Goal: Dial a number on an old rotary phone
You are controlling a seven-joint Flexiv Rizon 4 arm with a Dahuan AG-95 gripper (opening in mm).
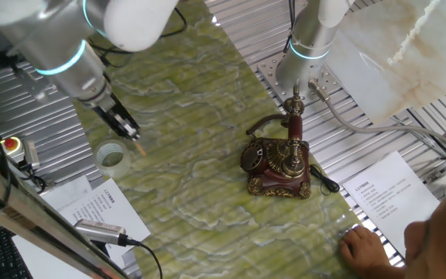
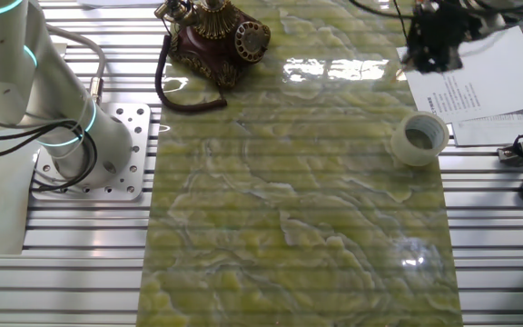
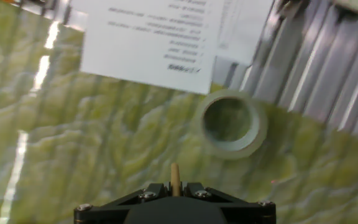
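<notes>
The old rotary phone (image 1: 277, 161) stands on the green marbled mat, dark red-brown with brass trim, its round dial (image 1: 254, 157) facing left and its handset on the tall cradle. In the other fixed view the old rotary phone (image 2: 214, 32) is at the top edge with its black cord beside it. My gripper (image 1: 132, 133) hangs far to the left of it, above the mat near a clear tape roll (image 1: 111, 155). It is shut on a thin wooden stick (image 3: 175, 176) that pokes out between the fingers. The phone is out of the hand view.
The clear tape roll (image 3: 230, 122) lies just ahead of the gripper (image 3: 175, 186). Printed sheets (image 1: 93, 205) (image 1: 389, 194) lie at both mat ends. A second arm's base (image 2: 71, 136) is bolted beside the phone. A person's hand (image 1: 368, 248) rests at the lower right.
</notes>
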